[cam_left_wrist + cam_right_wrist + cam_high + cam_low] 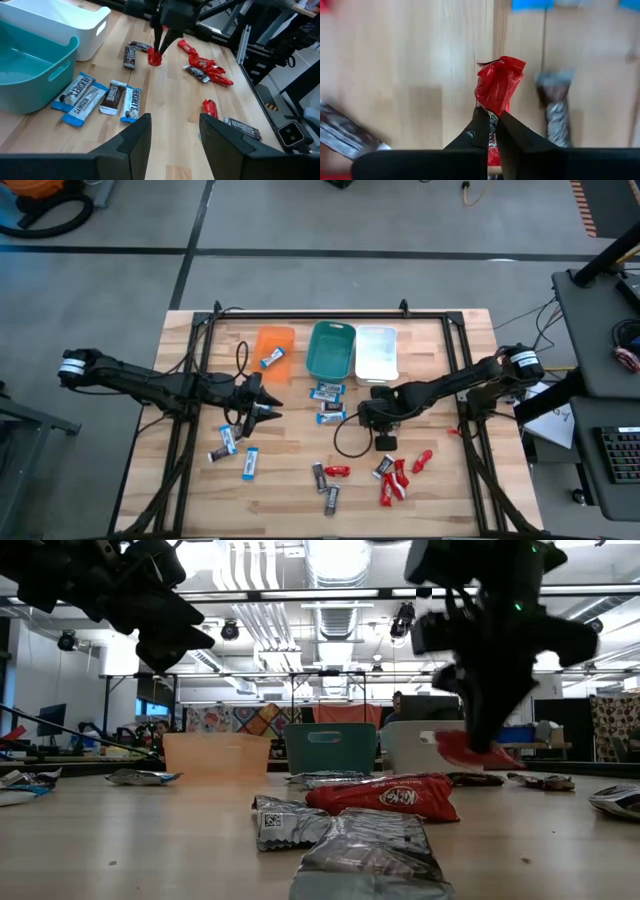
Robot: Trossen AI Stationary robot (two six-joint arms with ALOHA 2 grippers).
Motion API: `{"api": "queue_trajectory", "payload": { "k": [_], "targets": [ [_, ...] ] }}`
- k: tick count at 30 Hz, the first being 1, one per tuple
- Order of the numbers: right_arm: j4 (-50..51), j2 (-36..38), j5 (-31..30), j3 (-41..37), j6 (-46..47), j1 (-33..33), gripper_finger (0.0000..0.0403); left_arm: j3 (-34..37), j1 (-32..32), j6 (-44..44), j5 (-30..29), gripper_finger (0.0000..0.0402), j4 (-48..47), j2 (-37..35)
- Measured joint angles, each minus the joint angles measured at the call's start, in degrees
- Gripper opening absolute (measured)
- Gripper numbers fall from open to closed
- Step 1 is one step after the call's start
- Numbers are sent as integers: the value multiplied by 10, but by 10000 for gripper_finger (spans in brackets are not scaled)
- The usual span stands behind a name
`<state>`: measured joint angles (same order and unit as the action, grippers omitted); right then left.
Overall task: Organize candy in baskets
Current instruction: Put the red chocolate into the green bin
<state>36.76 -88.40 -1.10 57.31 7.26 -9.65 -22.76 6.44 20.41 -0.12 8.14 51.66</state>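
Observation:
Three baskets stand in a row at the table's far side: orange (275, 345), teal (331, 350) and white (377, 353). One blue-and-white candy (271, 359) lies in the orange basket. More candy lies loose on the table: blue-and-white bars (328, 392), red ones (395, 480) and dark ones (325, 488). My right gripper (384, 438) hangs right of the table's middle, shut on a red candy (499, 80). My left gripper (175, 135) stands open above the left half of the table, with nothing between its fingers. My right gripper pinches the red candy's wrapper (492, 107) between its two fingers. The fingers come from above, pointing steeply down. The crumpled end of the wrapper (154, 58) sticks out below the fingertips. The candy (468, 750) hangs tilted, lifted clear of the table.
Blue-and-white bars (238, 450) lie at the near left. A red and a silver-wrapped bar (385, 797) lie close to the near edge. The black frame rails (330, 315) run along the table's far side and both flanks. Candy lies between the two grippers.

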Motion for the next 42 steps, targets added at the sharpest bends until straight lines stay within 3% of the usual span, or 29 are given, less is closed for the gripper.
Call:
{"api": "queue_trajectory", "payload": {
  "k": [8, 16, 20, 28, 42],
  "targets": [
    [-91, 10, -87, 65, -102, 24, 13, 0, 3, 18, 0, 151, -12, 0],
    [-210, 10, -155, 99, -195, 106, 13, 0, 3, 29, 2, 151, -82, 0],
    [-262, 10, -155, 90, -181, 163, 13, 0, 3, 9, 16, 151, -159, 0],
    [-268, -7, -151, 78, -99, 242, 13, 0, 3, -40, 22, 151, -309, 0],
    [-315, -67, -150, 77, -92, 250, 21, 0, 3, -49, 21, 151, -301, 0]
  ]
}}
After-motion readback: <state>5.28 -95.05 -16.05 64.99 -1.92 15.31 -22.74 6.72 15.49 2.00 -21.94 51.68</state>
